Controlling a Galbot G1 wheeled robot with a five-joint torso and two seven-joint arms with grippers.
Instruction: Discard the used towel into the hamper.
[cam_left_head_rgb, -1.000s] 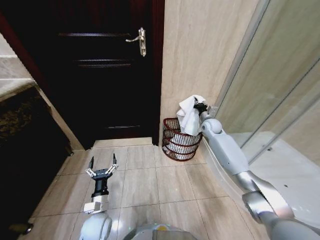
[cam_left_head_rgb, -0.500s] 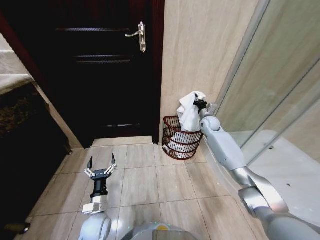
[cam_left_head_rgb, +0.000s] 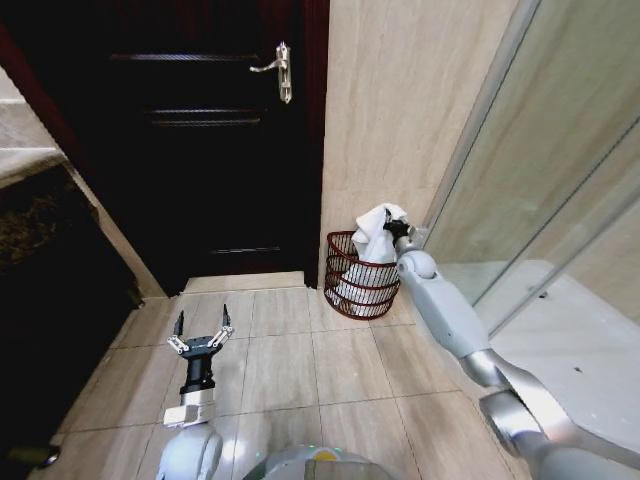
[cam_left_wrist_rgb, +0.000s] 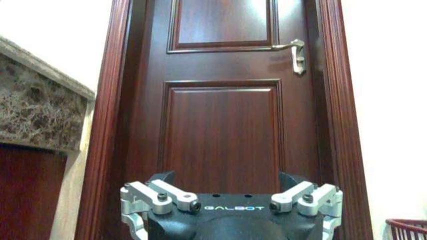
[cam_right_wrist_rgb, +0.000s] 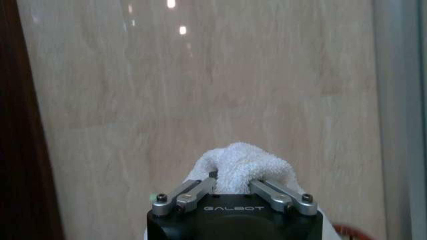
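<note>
The hamper (cam_left_head_rgb: 360, 278), a small round dark red wire basket, stands on the floor against the beige wall beside the door. A white towel (cam_left_head_rgb: 376, 233) hangs over its rim, its lower end dipping inside, where more white cloth shows through the slats. My right gripper (cam_left_head_rgb: 397, 229) is just above the hamper's far right rim and is shut on the towel's top. In the right wrist view the towel (cam_right_wrist_rgb: 244, 164) bulges up between the fingers (cam_right_wrist_rgb: 193, 192). My left gripper (cam_left_head_rgb: 201, 334) hovers open and low over the floor tiles to the left, holding nothing.
A dark wooden door (cam_left_head_rgb: 200, 150) with a lever handle (cam_left_head_rgb: 278, 68) is shut, left of the hamper. A glass shower screen (cam_left_head_rgb: 540, 180) runs along the right. A dark stone counter (cam_left_head_rgb: 40, 230) stands at the left. Beige floor tiles (cam_left_head_rgb: 300, 360) lie between.
My right arm has lowered the towel, so it now hangs into the hamper's mouth instead of above it. The left arm has stayed where it was.
</note>
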